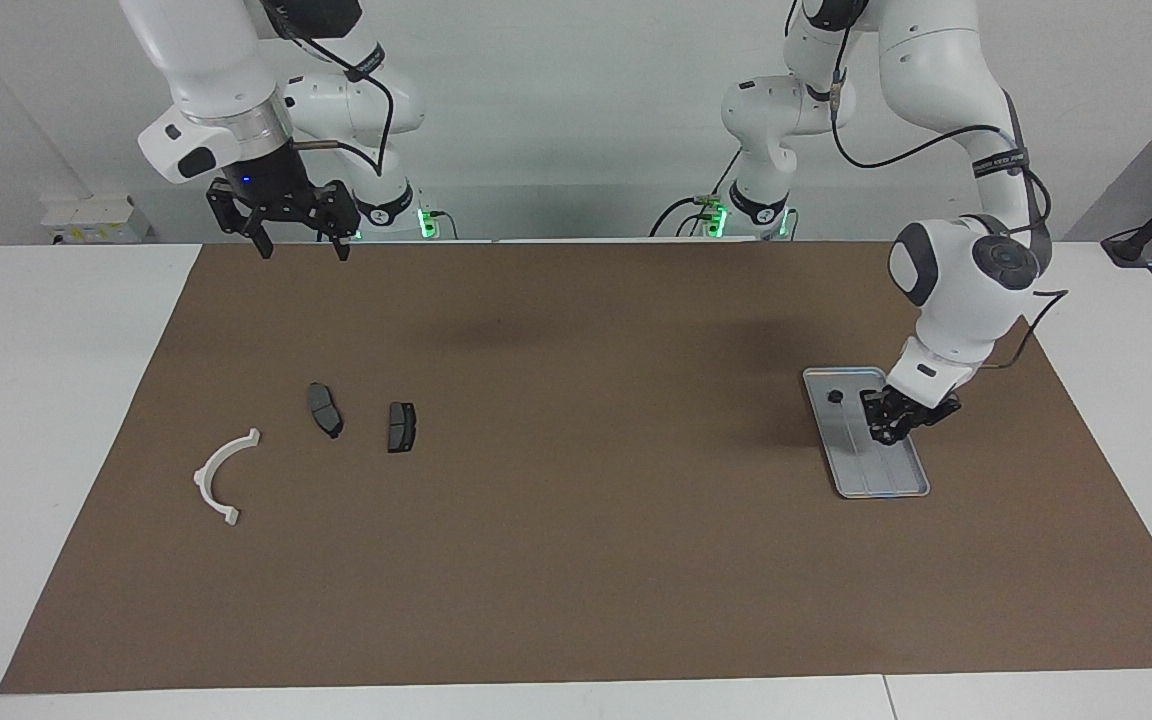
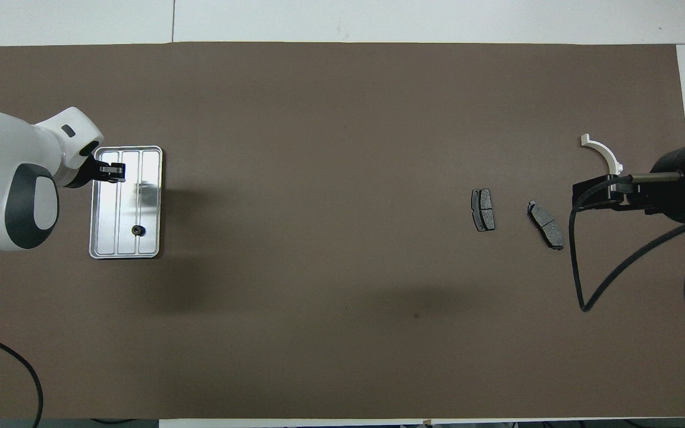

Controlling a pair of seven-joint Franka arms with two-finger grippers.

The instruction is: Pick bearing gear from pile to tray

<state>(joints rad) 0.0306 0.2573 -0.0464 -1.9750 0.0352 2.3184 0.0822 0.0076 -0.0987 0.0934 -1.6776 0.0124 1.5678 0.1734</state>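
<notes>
The silver tray (image 1: 887,476) (image 2: 108,239) lies at the left arm's end of the mat. One small black bearing gear (image 1: 835,396) (image 2: 137,230) rests in it, at the end nearer the robots. My left gripper (image 1: 880,433) (image 2: 118,172) hangs low over the tray's middle, fingertips shut on another small dark bearing gear. The pile is spread out at the right arm's end: a white half-ring bracket (image 1: 224,475) (image 2: 603,153) and two dark brake pads (image 1: 324,409) (image 1: 401,426). My right gripper (image 1: 301,243) (image 2: 593,193) waits open, raised above the mat's edge at that end.
A brown mat (image 1: 576,560) covers most of the white table (image 1: 46,400). The two brake pads (image 2: 483,209) (image 2: 545,224) lie side by side, the bracket a little farther from the robots than they are.
</notes>
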